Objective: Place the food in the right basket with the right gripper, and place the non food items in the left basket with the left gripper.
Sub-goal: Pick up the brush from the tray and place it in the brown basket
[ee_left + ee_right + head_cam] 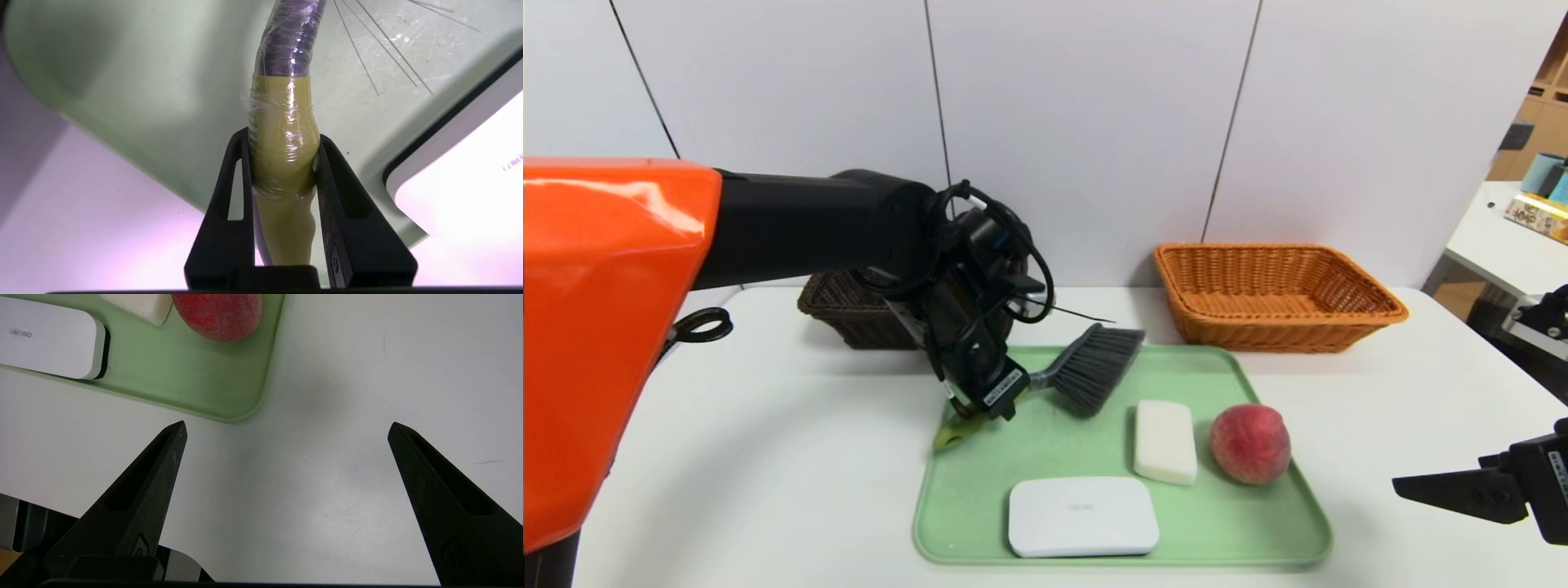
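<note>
My left gripper (982,411) (282,141) is shut on the green handle (284,134) of the brush (1094,366), whose grey bristles lie over the back of the green tray (1241,392). On the tray rest a flat white box (1083,516) (45,337), a small white bar (1165,441) and the red-pink peach (1250,443) (218,312). The dark brown left basket (841,314) sits behind my left arm, partly hidden. The orange right basket (1278,294) stands at the back right. My right gripper (1409,487) (286,426) hangs open over bare table, right of the tray.
The white table (768,457) extends left and right of the tray. A second table with boxes (1535,216) stands at the far right. My orange shoulder cover (605,327) fills the left edge of the head view.
</note>
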### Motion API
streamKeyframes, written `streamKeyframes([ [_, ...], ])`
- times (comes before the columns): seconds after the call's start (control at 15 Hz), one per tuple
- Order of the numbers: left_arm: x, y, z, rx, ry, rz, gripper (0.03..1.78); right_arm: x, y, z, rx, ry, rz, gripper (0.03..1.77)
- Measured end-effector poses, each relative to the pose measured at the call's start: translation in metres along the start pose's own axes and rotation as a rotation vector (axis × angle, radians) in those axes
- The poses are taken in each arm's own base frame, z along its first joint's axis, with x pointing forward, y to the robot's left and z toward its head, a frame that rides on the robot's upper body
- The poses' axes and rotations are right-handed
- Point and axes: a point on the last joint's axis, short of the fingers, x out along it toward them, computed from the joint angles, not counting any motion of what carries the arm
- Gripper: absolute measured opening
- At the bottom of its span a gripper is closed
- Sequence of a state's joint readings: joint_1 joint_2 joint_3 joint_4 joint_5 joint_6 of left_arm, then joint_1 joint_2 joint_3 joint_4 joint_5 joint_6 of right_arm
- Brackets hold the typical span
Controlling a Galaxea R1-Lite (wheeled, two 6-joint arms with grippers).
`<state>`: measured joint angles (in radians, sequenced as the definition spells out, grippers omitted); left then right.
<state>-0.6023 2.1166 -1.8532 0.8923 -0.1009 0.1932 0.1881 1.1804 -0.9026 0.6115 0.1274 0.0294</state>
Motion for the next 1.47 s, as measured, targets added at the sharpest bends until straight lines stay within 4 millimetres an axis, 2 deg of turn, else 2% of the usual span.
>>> streamKeyframes([
  [0.67, -0.041, -0.012, -0.006, 0.023, -0.063, 0.003, 0.46, -0.004, 0.0, -0.003, -0.002, -0.014, 0.0, 1.7],
  [0.8, -0.057, -0.015, -0.008, 0.031, -0.097, 0.008, 0.46, -0.004, 0.0, -0.004, 0.0, -0.014, -0.002, 1.7],
  [1.07, -0.102, -0.021, -0.016, 0.047, -0.213, 0.02, 0.46, -0.006, 0.0, -0.004, -0.001, -0.022, -0.001, 1.7],
  [1.27, -0.132, -0.01, -0.026, 0.058, -0.283, 0.062, 0.46, -0.008, 0.0, -0.004, 0.0, -0.029, -0.001, 1.7],
  [1.47, -0.151, 0.014, -0.037, 0.089, -0.33, 0.098, 0.46, -0.01, 0.001, -0.006, -0.001, -0.034, -0.001, 1.7],
])
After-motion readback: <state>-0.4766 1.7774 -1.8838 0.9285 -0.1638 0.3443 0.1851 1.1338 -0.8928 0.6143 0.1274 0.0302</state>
